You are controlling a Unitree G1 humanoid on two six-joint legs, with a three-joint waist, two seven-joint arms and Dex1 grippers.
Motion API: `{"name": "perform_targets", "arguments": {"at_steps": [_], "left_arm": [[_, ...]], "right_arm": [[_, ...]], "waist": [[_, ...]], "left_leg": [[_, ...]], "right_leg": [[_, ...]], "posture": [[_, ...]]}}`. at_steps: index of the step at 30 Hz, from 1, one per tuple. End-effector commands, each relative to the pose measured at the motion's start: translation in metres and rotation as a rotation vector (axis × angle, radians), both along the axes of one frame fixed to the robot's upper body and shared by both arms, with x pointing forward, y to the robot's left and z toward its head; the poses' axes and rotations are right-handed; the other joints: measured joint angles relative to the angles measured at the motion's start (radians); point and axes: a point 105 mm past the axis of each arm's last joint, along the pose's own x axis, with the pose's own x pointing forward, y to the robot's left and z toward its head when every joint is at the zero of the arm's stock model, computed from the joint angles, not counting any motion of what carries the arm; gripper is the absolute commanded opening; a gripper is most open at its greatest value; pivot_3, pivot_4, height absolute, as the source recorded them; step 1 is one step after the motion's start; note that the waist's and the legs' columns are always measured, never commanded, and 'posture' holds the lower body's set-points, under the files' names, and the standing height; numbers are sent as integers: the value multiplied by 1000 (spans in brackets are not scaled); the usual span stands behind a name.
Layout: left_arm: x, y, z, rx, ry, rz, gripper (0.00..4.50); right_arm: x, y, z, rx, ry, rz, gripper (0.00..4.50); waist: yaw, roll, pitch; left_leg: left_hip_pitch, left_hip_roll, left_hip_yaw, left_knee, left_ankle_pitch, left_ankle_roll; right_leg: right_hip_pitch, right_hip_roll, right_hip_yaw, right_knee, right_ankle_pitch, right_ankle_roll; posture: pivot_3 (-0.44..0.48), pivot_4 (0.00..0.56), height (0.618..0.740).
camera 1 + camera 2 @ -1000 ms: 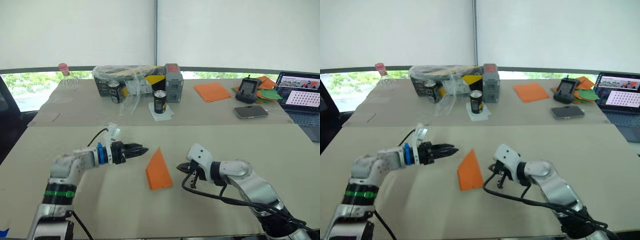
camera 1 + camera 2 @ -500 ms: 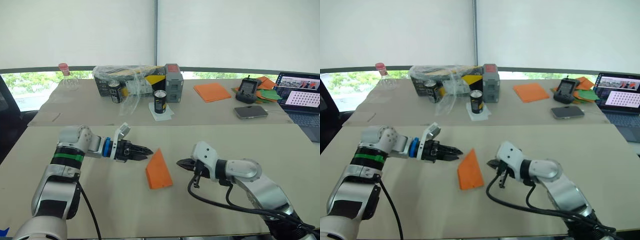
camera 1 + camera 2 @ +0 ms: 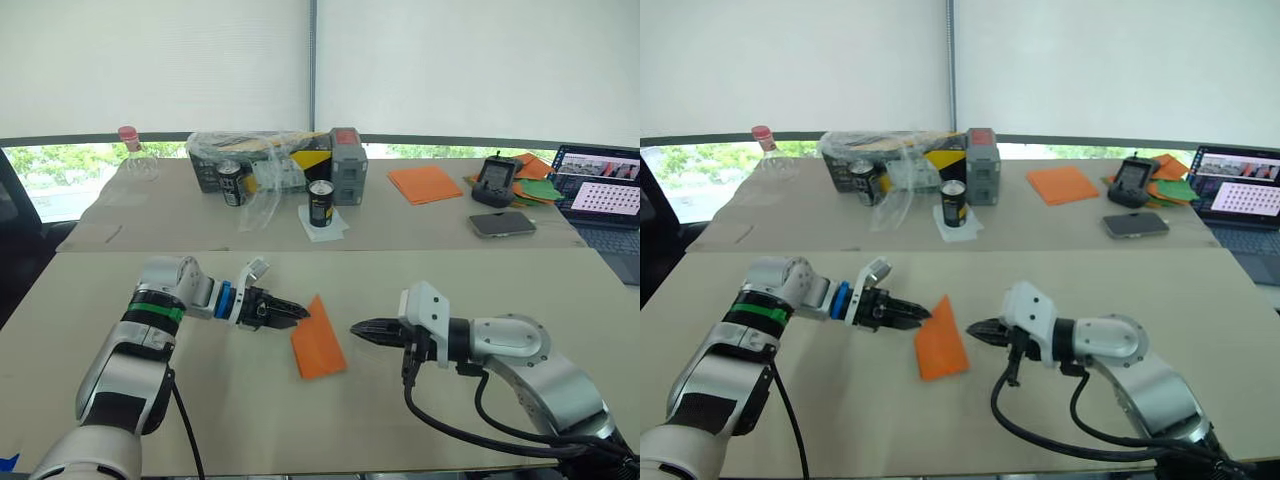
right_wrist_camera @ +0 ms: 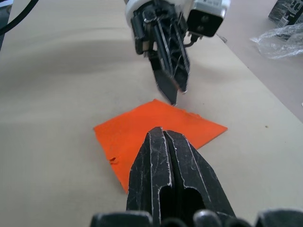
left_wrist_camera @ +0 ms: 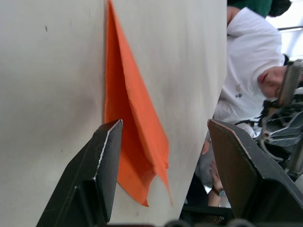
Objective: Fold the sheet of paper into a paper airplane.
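The orange sheet of paper (image 3: 318,341) lies flat on the near table, folded into a pointed paper airplane wedge with layered flaps, its nose pointing away from me. My left gripper (image 3: 299,313) is open, its fingertips at the paper's left edge near the nose; in the left wrist view the paper (image 5: 132,132) lies between and ahead of the black fingers (image 5: 105,161). My right gripper (image 3: 357,327) is shut and empty, its tip just right of the paper. In the right wrist view it points across the paper (image 4: 137,132) at the left gripper (image 4: 171,90).
On the far table stand two cans (image 3: 320,204), a plastic-wrapped box (image 3: 255,160), a grey box (image 3: 346,166), a stack of orange sheets (image 3: 424,183), a controller (image 3: 494,181), a phone (image 3: 502,223), green sheets (image 3: 541,188) and a laptop (image 3: 603,196). A person (image 5: 246,52) is off to my right.
My left gripper has moved right, from a short gap away to the paper's left edge. The right wrist has shifted right and levelled out. The paper has stayed put.
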Motion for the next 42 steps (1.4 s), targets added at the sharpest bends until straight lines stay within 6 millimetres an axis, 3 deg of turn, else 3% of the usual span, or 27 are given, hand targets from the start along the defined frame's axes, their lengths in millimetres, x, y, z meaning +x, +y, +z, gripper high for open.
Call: {"name": "perform_targets", "arguments": {"at_steps": [1, 17, 20, 27, 32, 37, 42], "left_arm": [[5, 5, 6, 11, -67, 1, 3069], [4, -22, -7, -7, -20, -62, 3069], [2, -24, -14, 10, -6, -66, 2312], [-4, -28, -12, -29, 105, -23, 16], [-13, -16, -17, -15, 142, 33, 16], [-4, -3, -17, -91, 156, 195, 16], [-8, -9, -32, -142, 134, 366, 16]], "right_arm": [[0, -1, 9, 8, -51, 0, 0], [6, -10, 11, -25, -83, -72, 0], [7, -10, 12, -23, -88, -82, 0], [11, -9, 12, -24, -108, -99, 0], [16, -8, 13, -21, -120, -105, 0], [18, -4, 13, -9, -109, -89, 0], [20, -1, 14, -9, -109, -71, 0]], "waist": [[0, 0, 0], [1, 0, 0], [1, 0, 0], [1, 0, 0], [-3, 0, 0], [0, 0, 0], [5, 0, -1]], "left_leg": [[0, 0, 0, 0, 0, 0], [0, 0, 0, 1, 0, 0], [0, 0, 0, 1, 0, 0], [-1, -1, 0, 1, 0, 0], [0, 0, 0, 1, 0, 1], [1, 1, 0, 1, 0, 0], [1, 0, 0, 2, 0, 0]], "right_leg": [[0, 0, 0, 0, 0, 0], [0, 0, 0, 1, 0, 0], [0, 0, 0, 1, 0, 0], [0, -1, 0, 1, 0, 0], [0, 0, 1, 2, 0, 0], [-1, 0, 2, 3, 0, 0], [-1, -3, 3, 3, 0, 0]], "posture": [[0, 150, 740], [0, 150, 740], [0, 150, 740], [0, 150, 740], [0, 150, 740], [0, 150, 740], [0, 150, 740]]}}
